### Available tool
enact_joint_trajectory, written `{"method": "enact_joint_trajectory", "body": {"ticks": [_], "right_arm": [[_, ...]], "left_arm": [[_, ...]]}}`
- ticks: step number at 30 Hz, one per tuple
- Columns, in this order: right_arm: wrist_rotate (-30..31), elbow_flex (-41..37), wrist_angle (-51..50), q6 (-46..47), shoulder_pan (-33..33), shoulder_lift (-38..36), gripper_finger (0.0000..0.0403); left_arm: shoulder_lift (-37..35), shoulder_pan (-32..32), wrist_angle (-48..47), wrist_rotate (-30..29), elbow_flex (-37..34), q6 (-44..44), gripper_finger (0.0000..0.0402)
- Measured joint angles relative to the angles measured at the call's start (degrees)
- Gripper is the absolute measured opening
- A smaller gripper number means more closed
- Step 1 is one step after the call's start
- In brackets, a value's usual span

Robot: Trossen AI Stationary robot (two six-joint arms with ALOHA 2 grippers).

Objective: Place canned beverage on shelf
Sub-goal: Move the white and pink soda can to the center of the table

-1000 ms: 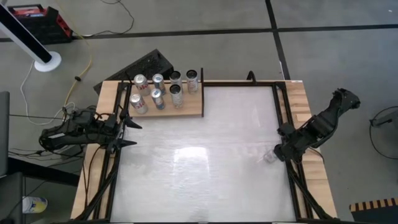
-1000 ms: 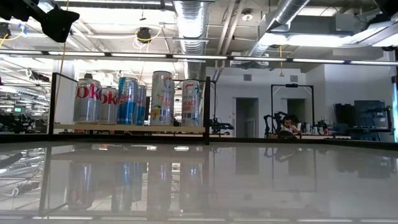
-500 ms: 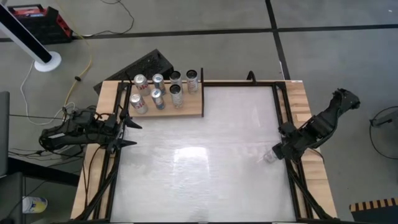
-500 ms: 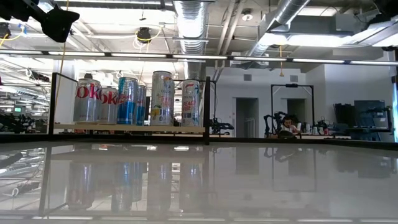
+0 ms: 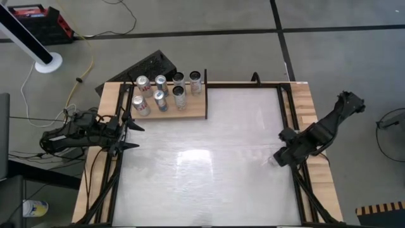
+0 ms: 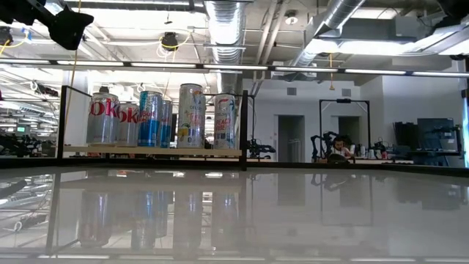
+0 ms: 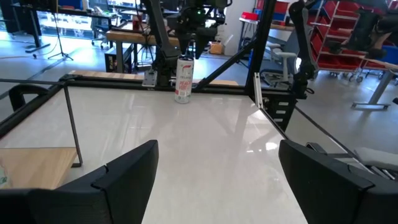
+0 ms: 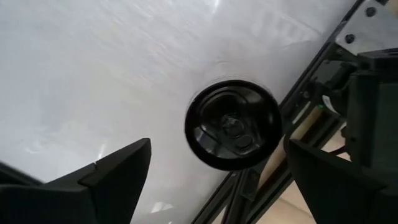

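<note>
Near table's right edge (image 5: 286,120), can (image 5: 274,159), right tool (image 5: 279,158) spread

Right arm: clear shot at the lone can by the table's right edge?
Probably yes. The right pincer hangs open directly above the can, fingers on either side of its black top, nothing between them. The table frame runs close beside it, which may crowd one finger.
</note>
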Motion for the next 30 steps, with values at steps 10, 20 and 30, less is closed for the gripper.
{"method": "enact_joint_trajectory", "body": {"ticks": [10,20,30], "right_arm": [[0.0,0.0,-1.4,-2.0,-0.1,5.3,0.0396],[0.4,0.0,-2.5,-6.5,-2.8,10.4,0.0385],[0.6,0.1,-1.8,-12.2,-7.3,11.9,0.0278]], "left_arm": [[0.0,0.0,0.0,0.0,0.0,0.0,0.0318],[0.0,0.0,0.0,0.0,0.0,0.0,0.0318],[0.0,0.0,0.0,0.0,0.0,0.0,0.0318]]}}
